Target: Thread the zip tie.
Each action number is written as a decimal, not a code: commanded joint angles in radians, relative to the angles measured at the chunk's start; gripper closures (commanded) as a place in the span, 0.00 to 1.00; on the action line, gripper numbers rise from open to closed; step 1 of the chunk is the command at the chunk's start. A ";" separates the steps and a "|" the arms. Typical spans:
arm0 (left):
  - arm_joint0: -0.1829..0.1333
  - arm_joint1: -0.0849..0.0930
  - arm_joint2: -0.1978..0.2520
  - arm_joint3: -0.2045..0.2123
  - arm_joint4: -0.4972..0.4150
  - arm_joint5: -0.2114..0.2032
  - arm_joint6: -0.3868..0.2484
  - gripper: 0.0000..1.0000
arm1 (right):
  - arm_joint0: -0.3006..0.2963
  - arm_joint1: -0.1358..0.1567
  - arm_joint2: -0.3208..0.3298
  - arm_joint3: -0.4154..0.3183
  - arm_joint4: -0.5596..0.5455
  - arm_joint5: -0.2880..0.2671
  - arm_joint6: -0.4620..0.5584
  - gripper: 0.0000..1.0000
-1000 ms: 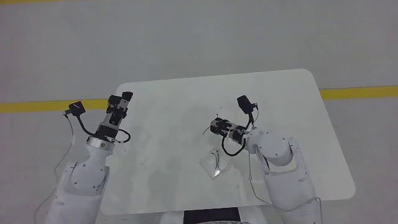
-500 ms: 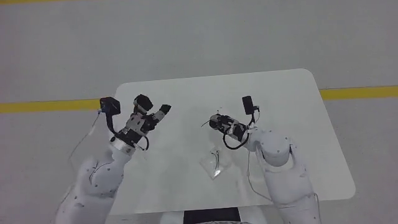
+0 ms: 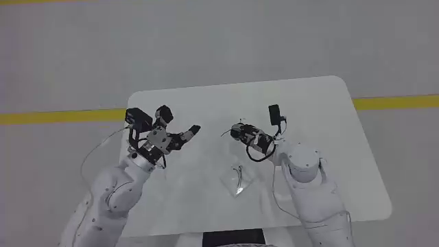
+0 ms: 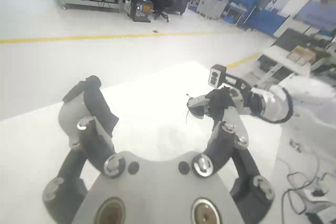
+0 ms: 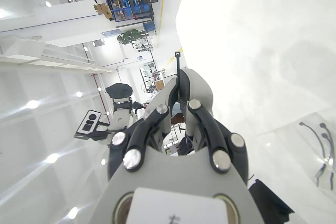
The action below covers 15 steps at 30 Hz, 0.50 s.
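While the right gripper (image 5: 178,78) has its jaws pressed together on a thin black zip tie (image 5: 178,64), the left gripper (image 4: 156,93) has its jaws spread wide apart with nothing between them.

The zip tie stands out past the right gripper's fingertips, its small square head at the far end. From the left wrist view the right gripper (image 4: 195,107) shows farther off, with the zip tie (image 4: 187,109) as a fine dark line at its tip.

From above, the right gripper (image 3: 236,132) is over the middle of the white table (image 3: 309,110), its tip turned toward the left arm. The left gripper (image 3: 180,123) is over the table's left part, its tip turned toward the right one, with a gap between them.

One second ago the left gripper was at the table's left edge, pointing away from the robot. It has since swung inward toward the middle, turned to face the right gripper, and its fingers have stayed wide open. The right gripper has barely shifted and keeps its hold on the zip tie.

A clear bag (image 3: 238,180) with more black ties lies flat on the table, nearer the robot than the right gripper, in the same place as before.
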 commanded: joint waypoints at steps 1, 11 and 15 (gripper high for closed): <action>0.001 0.013 0.026 0.009 0.064 0.000 0.026 0.00 | 0.003 0.002 0.003 0.001 0.027 0.000 -0.004 1.00; -0.048 0.092 0.160 0.097 0.154 0.000 0.153 0.00 | 0.014 0.009 0.006 0.017 0.159 0.000 -0.029 1.00; -0.050 0.094 0.160 0.098 0.160 0.000 0.153 0.00 | 0.014 0.009 0.006 0.017 0.159 0.000 -0.029 1.00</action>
